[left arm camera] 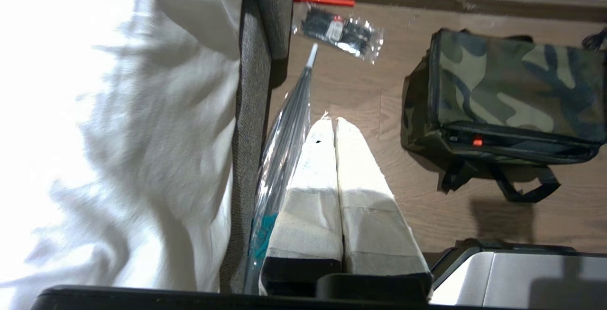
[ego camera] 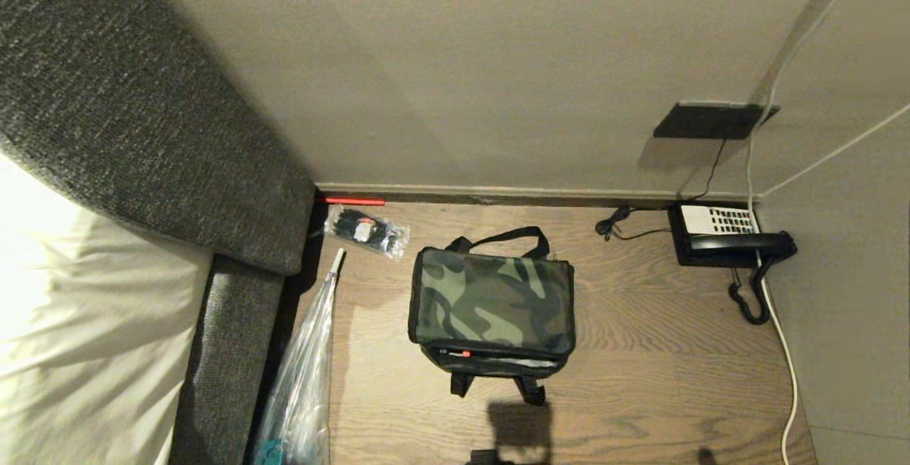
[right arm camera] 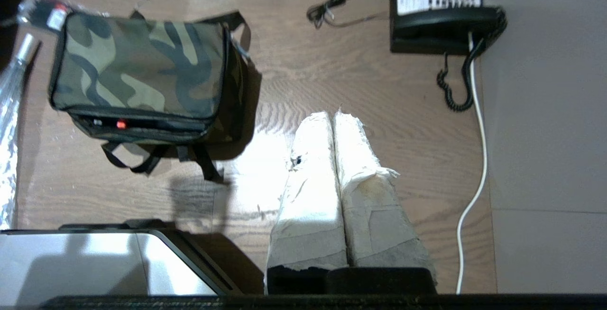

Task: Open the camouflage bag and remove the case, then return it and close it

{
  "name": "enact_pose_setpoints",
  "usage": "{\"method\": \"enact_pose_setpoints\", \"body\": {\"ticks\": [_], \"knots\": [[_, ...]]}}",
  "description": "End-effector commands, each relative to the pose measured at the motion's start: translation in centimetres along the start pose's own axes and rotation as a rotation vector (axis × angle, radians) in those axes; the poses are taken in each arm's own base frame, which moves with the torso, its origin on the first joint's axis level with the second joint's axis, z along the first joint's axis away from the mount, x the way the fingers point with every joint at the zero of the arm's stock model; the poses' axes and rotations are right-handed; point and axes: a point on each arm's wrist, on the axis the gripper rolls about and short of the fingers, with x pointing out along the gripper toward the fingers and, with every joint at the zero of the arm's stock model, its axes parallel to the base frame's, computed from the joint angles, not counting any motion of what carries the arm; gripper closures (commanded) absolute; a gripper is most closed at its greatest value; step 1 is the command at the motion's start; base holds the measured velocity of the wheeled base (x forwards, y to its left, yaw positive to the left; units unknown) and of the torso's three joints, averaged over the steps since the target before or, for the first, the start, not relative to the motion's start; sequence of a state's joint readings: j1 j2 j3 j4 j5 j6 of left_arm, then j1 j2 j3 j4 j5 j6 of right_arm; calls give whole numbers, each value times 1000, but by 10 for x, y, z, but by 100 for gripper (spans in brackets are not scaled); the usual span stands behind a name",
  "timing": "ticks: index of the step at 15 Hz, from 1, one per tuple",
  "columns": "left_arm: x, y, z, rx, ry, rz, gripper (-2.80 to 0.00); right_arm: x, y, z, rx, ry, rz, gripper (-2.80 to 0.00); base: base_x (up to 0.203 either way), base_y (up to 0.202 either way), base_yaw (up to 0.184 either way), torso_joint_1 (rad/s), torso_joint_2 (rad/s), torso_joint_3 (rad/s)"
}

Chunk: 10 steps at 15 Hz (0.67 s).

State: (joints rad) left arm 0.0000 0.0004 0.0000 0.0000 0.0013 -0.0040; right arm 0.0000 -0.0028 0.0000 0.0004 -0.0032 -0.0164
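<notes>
Head camera first: the camouflage bag (ego camera: pixel 492 301) sits on the wooden floor (ego camera: pixel 640 351), roughly midway between the grey upholstered bed base (ego camera: pixel 234 337) on my left and the black telephone (ego camera: pixel 732 237) by the wall on my right. Neither arm shows here. The bag's lid looks shut, with a red zip pull (ego camera: pixel 464 353) on the near face. One black carry handle (ego camera: pixel 501 239) arches at the far edge, another strap (ego camera: pixel 530 388) trails toward me. A clear plastic umbrella (ego camera: pixel 306 380) lies along the bed base, and a small packet of black items (ego camera: pixel 366 232) rests near the skirting.

Left wrist camera: my left gripper (left arm camera: pixel 330 123) hangs above the floor beside the umbrella, its taped fingers pressed together with nothing between them, well apart from the bag.

Right wrist camera: my right gripper (right arm camera: pixel 333 115) hovers over bare floor between bag and telephone, fingers likewise closed on nothing.

I judge the bag soft-sided and light, so its fabric will buckle and slide on the smooth boards if I tug the zip with one arm. I would pin a corner or handle with one gripper and pinch the red pull with the other. The case is not visible; presumably it is inside and stiff.
</notes>
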Motion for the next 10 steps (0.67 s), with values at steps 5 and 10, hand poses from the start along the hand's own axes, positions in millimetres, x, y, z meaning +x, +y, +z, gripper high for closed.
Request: {"method": "enact_pose_setpoints", "body": {"ticks": [5, 10], "knots": [[0, 0, 0, -1, 0, 0, 0, 0, 0, 0, 0, 2, 0, 0, 0, 0, 0, 1, 4, 201], [0, 0, 0, -1, 0, 0, 0, 0, 0, 0, 0, 2, 0, 0, 0, 0, 0, 2, 3, 205]]}}
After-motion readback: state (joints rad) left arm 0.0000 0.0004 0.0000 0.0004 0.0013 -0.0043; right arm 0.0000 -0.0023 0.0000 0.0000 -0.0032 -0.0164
